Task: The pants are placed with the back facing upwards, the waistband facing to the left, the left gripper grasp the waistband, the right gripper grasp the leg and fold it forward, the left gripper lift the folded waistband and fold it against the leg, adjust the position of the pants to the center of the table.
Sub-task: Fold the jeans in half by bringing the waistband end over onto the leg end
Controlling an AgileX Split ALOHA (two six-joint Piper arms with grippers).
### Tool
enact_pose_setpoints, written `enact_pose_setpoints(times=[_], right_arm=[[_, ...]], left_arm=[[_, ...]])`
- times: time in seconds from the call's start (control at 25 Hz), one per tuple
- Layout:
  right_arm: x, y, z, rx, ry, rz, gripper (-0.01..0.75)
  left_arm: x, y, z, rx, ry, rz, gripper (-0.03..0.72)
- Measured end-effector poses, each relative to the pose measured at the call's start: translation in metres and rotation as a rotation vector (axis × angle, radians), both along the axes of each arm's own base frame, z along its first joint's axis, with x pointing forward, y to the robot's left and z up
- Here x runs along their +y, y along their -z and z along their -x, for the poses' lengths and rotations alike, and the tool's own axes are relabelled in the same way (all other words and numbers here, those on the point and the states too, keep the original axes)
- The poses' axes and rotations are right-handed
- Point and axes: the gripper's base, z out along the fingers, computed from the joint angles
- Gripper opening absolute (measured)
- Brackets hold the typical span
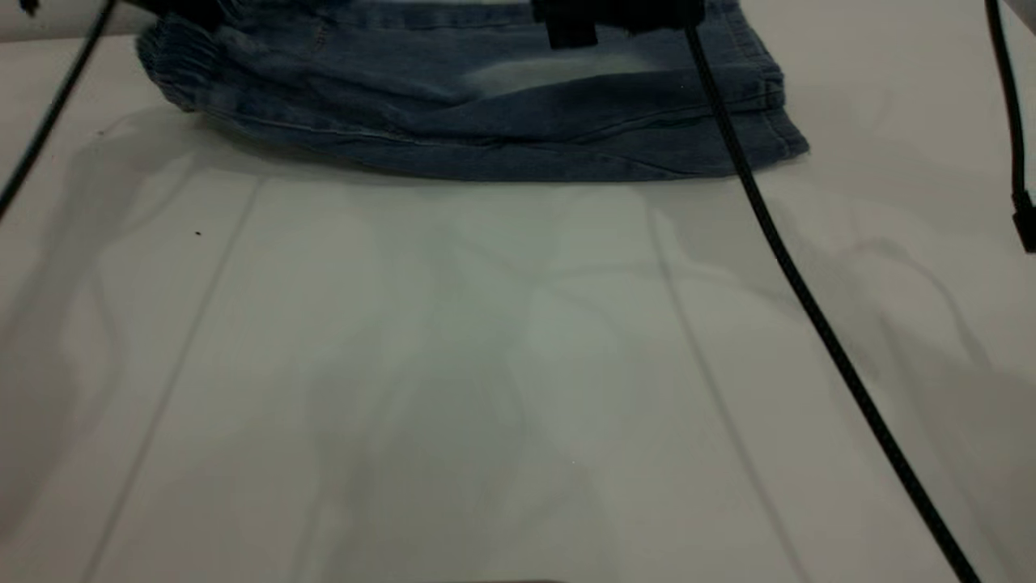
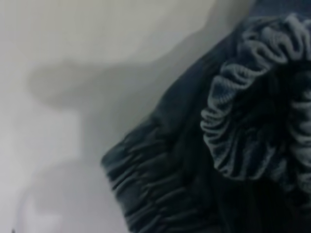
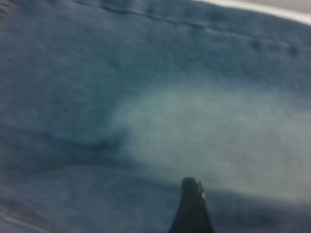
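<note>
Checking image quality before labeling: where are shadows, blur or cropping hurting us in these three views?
Exterior view: soft arm shadows spread over the table; both grippers are cropped at the top edge above the pants. Left wrist view: the waistband ruffles read clearly, with a broad shadow on the table beside them. Right wrist view: soft focus on the leg and its pale patch.

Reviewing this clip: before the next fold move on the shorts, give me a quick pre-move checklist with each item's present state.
1. Pants already folded lengthwise, legs stacked: ok.
2. Waistband at the exterior view's left: ok.
3. Left gripper over the waistband: ok; its grasp: cannot tell.
4. Right gripper over the leg's pale patch: ok; its grasp: cannot tell.
5. Pants centred on the table: not ok, they lie at the far edge.
6. Cable clear of the fabric: not ok, it crosses the leg hem.
</note>
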Motion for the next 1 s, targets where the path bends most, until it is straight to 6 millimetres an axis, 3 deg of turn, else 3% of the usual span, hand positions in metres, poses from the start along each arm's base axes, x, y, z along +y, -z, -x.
enact_pose_setpoints(times=[0.44,0.48,0.64,1.0], right_arm=[[0.012,0.035,0.009,0.085,-0.035,0.019,0.476],[0.015,0.039,0.012,0.105,-0.049,0.020,0.476],[0.035,0.053,0.026,0.174,-0.119,0.026,0.476],[0.086,0.051,0.062,0.248,-0.368,0.073,0.476]], left_arm=[[-0.005,-0.073,0.027,0.017,0.075,0.005,0.073],[-0.005,-0.078,0.028,0.006,0.076,0.003,0.102],[-0.005,-0.090,0.031,-0.018,0.075,0.005,0.073],[-0.014,-0.094,0.031,-0.036,0.080,0.038,0.071]])
